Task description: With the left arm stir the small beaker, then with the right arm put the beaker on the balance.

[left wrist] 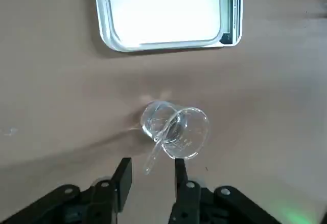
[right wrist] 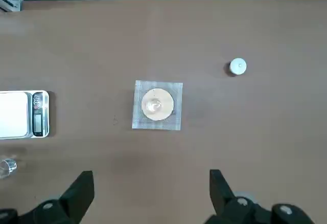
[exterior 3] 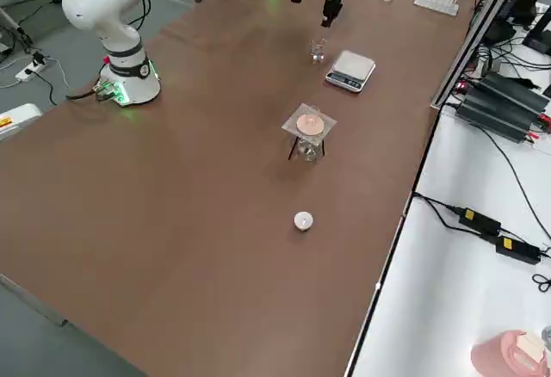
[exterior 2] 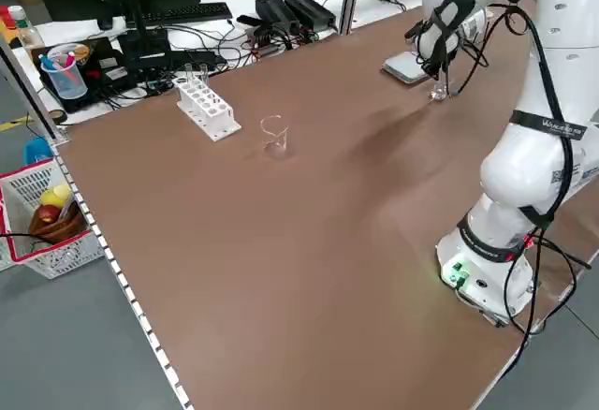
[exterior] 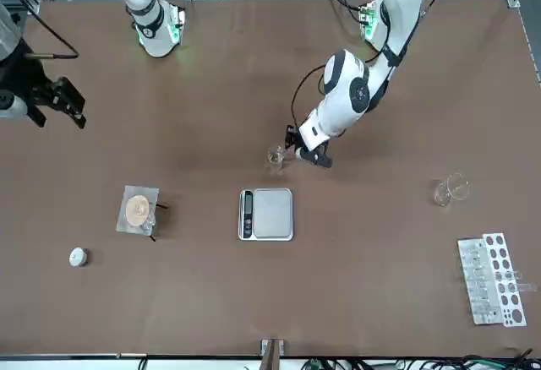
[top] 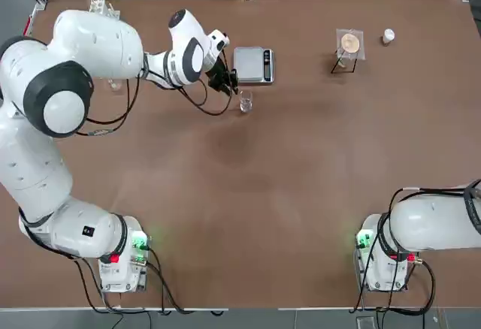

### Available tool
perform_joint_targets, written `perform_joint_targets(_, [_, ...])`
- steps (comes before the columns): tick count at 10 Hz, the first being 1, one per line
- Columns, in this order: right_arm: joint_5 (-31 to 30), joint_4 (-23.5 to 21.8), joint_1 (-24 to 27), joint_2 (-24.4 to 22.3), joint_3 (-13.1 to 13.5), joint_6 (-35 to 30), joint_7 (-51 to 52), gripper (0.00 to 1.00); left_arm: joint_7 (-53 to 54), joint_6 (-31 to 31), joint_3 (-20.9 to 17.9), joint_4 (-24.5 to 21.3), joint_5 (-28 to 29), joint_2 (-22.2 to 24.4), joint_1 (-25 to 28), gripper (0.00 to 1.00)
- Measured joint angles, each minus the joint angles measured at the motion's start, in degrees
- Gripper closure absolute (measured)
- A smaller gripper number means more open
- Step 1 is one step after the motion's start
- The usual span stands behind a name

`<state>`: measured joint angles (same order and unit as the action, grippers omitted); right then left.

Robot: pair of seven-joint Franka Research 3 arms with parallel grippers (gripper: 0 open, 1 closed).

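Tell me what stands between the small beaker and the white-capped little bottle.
In the front view, the balance and the round-topped stand lie between the small beaker and the bottle.

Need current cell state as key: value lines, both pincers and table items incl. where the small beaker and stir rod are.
left pincer: open, beside small beaker
right pincer: open, off on the right side, idle
small beaker: upright on table, next to balance, not on it
glass rod: leaning in small beaker, end sticking out over rim
balance: platter bare
larger glass beaker: on table, left arm's side
test-tube rack: white, left arm's side
burner stand: gauze on top, right of balance
white cap: farther right
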<state>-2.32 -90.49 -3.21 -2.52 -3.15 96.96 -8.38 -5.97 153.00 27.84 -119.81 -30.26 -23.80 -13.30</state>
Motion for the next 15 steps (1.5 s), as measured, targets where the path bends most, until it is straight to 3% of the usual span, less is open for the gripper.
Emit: perform_joint_targets(15, [0.2,-2.85,-0.08,0.04,-0.38,0.23,-0.02,0.0,-1.95,0.01,-0.01,1.85,-0.04,-2.18,-0.41,0.67])
